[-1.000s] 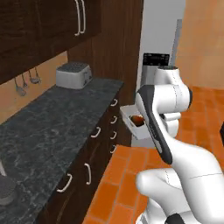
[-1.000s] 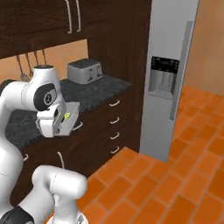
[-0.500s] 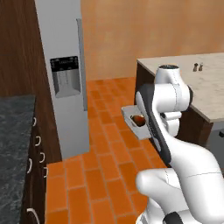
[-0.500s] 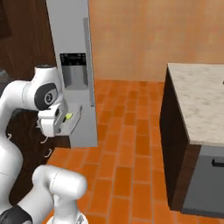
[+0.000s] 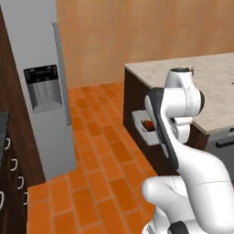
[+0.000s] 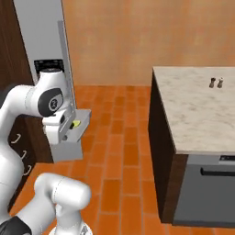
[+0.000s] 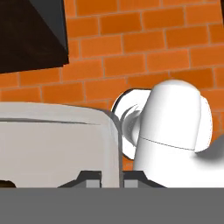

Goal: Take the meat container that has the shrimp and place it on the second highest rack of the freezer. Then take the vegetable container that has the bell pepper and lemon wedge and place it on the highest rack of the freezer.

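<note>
vegetable container (image 6: 73, 133) with lemon wedge (image 6: 76, 123) in closed gripper (image 7: 110, 177)

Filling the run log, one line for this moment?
phase: carrying | hand: shut on tray rim | tray holds: red pepper, lemon wedge | freezer: door closed | base: facing island counter

Even, bright rendered light; soft shadows, slight pixel blur, no glare.
</note>
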